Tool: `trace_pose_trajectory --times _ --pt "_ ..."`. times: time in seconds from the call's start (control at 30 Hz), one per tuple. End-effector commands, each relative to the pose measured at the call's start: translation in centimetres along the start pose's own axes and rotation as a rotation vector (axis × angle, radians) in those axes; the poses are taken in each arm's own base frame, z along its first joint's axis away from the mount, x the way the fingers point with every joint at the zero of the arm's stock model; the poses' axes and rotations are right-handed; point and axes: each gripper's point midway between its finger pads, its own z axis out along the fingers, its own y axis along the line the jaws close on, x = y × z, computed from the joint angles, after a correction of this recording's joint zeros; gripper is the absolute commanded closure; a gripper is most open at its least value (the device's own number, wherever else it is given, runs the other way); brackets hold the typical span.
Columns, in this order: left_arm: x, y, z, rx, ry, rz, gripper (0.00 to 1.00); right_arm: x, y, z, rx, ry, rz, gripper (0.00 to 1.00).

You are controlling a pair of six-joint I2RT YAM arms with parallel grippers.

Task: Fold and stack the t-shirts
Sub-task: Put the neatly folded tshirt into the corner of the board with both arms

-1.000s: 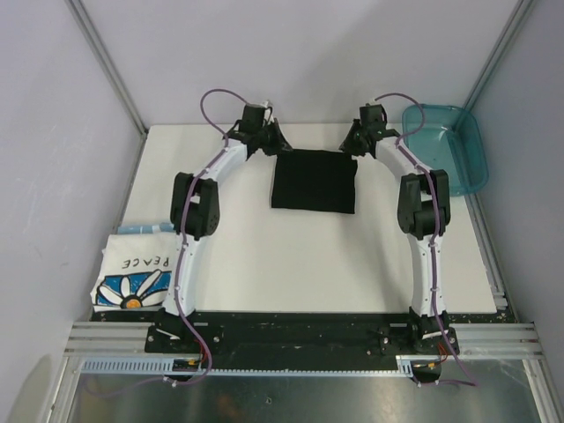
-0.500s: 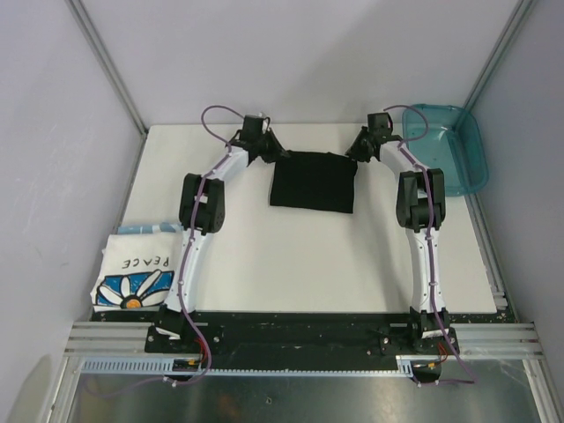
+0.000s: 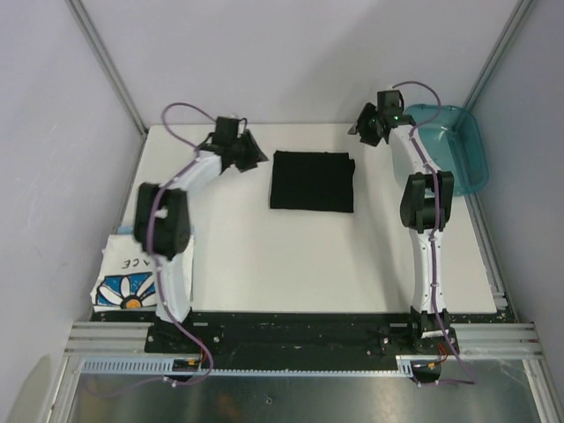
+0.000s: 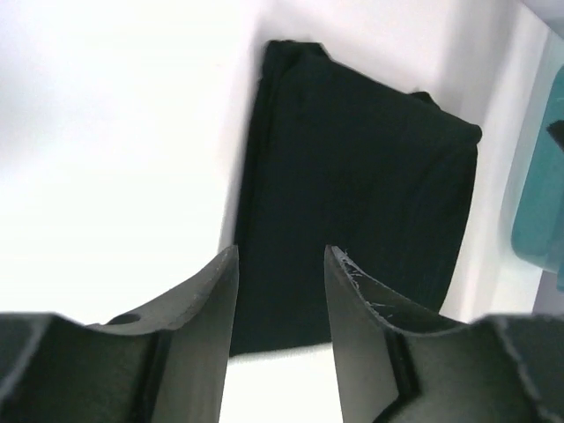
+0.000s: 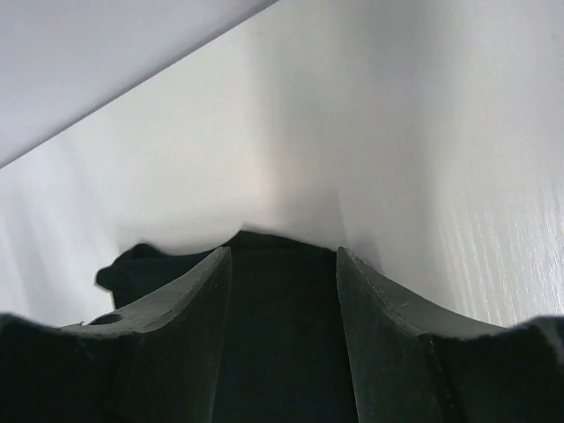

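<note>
Overhead view of a white table [image 3: 264, 256] with two robot arms bolted at its near edge; every place here is given from the folded black t-shirt [image 3: 312, 181].

Well to the left of the black t-shirt and nearer the arm bases lies the white t-shirt [image 3: 123, 278], print up. Its blue daisy is towards the near edge and a few letters show above it. The left arm hides the white shirt's right part.

The left arm rises from its base to a raised black elbow, then its forearm slants away and rightward. The left gripper [image 3: 251, 157] is just beside the black t-shirt's far-left corner, not touching it, with its tips aimed at the shirt. In the left wrist view, the claw [image 4: 280, 256] stands partly open. Nothing is between the fingers and the shirt [image 4: 352, 194] lies beyond them.

The black t-shirt lies flat as a neat rectangle in the far middle of the table. It is a little wider than deep and its long side runs left to right. Which end holds the collar cannot be told.

The right arm stands nearly straight up from its base, with its forearm reaching away. The right gripper [image 3: 366, 123] is raised just beyond the black t-shirt's far-right corner. In the right wrist view, its claw [image 5: 284, 251] is spread apart and empty above the shirt [image 5: 278, 352].

A teal bin [image 3: 463, 145] sits right of the black t-shirt, at the table's far-right corner.
</note>
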Motion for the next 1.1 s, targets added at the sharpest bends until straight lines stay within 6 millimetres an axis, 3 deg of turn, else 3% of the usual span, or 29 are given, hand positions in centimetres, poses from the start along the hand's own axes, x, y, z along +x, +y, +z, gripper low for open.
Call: trace_pose_trajectory --times 0.0,0.1,0.2,0.33,0.47,0.57,0.67,0.9,1.07 --pt "-3.0 4.5 -10.8 -0.211 -0.235 0.022 0.5 -0.7 3.8 -6.0 -0.069 -0.001 -0.029 0.44" --pt "-1.0 9.9 -14.7 -0.421 -0.238 0.063 0.49 2.2 4.4 -7.0 -0.104 0.041 -0.018 0.44" --pt "0.3 13.6 -17.7 -0.598 -0.222 0.148 0.49 5.3 4.6 -7.4 -0.128 0.09 -0.009 0.44" --pt "1.5 16.5 -20.3 -0.769 -0.179 0.211 0.5 8.8 4.4 -7.7 -0.141 0.159 -0.009 0.45" --pt "3.8 18.8 -22.0 -0.869 -0.131 0.201 0.5 11.1 4.1 -8.2 -0.149 0.202 -0.014 0.45" --pt "5.9 20.2 -22.3 -0.905 -0.096 0.171 0.45 11.9 4.1 -8.7 -0.167 0.212 -0.013 0.45" --pt "6.7 21.4 -21.9 -0.95 -0.078 0.16 0.4 12.5 4.1 -8.9 -0.172 0.223 -0.014 0.45" --pt "5.3 22.6 -19.7 -1.042 -0.059 0.191 0.43 13.7 4.0 -9.3 -0.174 0.241 -0.024 0.45" --pt "6.1 23.5 -18.1 -1.054 -0.004 0.195 0.46 14.0 3.1 -9.2 -0.155 0.248 -0.024 0.45"
